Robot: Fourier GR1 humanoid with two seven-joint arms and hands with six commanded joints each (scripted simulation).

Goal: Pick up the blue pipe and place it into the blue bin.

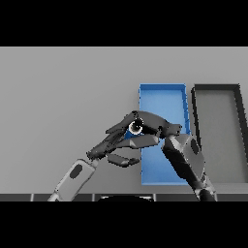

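Nearest, two arms rising from the lower edge of a grey tabletop [63,97]. Left hand [112,143] reaching in from the lower left, fingers long and straight, thumb held apart below them; released, grasping nothing, fingertips up against the right hand. Right hand [152,127] coming from the lower right over the near left part of the bin, fingers curled round one blue pipe [134,128]. Only a little of that pipe on show: a short blue piece with a round, pale-rimmed open end and a dark hole, facing the viewer, the rest hidden inside the grip. Held over the left rim of the bin, about halfway along it; whether clear of the rim or touching, impossible to tell.

Beyond and beneath the hands, one blue bin [164,99], long and rectangular, shallow walls, floor visible at its far end. Just beside it on the right, one dark bin [218,126] of similar shape with black walls and a grey floor, nothing seen inside.

Count: two hands, one pipe, two bins. No labels, brands or writing readable anywhere.
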